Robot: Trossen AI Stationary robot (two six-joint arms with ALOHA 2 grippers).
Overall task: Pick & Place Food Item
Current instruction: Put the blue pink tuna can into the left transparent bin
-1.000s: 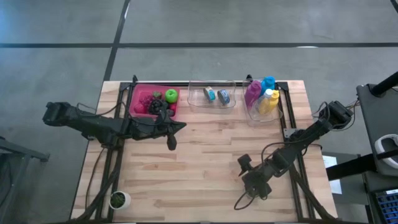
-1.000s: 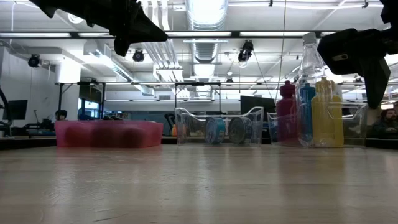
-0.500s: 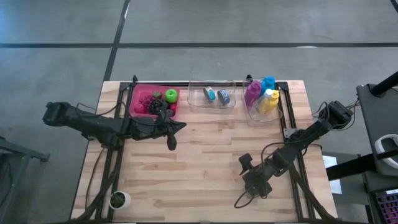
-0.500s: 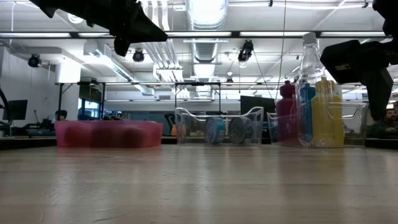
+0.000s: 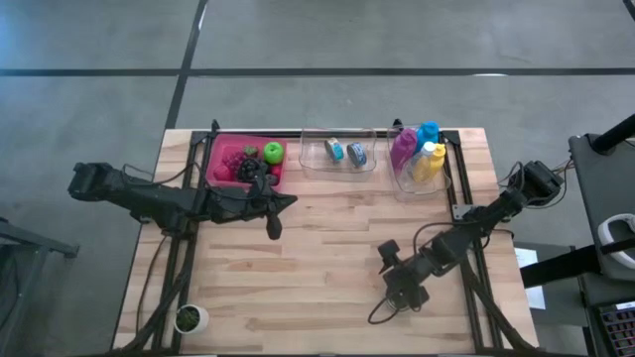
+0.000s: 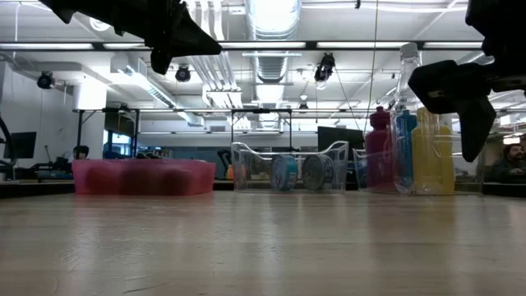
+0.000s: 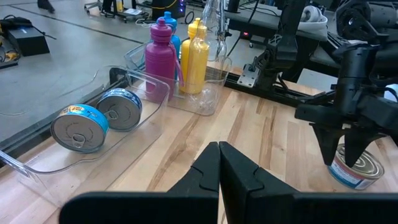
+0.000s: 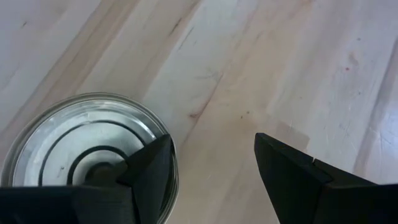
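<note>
Right gripper (image 7: 343, 154) shifted over upright can (image 7: 354, 170).

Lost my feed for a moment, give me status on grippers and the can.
Right gripper open above the can, not gripping. Left gripper shut, waiting near the pink bin. Nothing in the way.

1. You see a tin can (image 7: 354, 168) standing upright on the wooden table (image 7: 261, 130).
2. Its lid (image 8: 81, 155) is silver with rings; its side label is mostly white.
</note>
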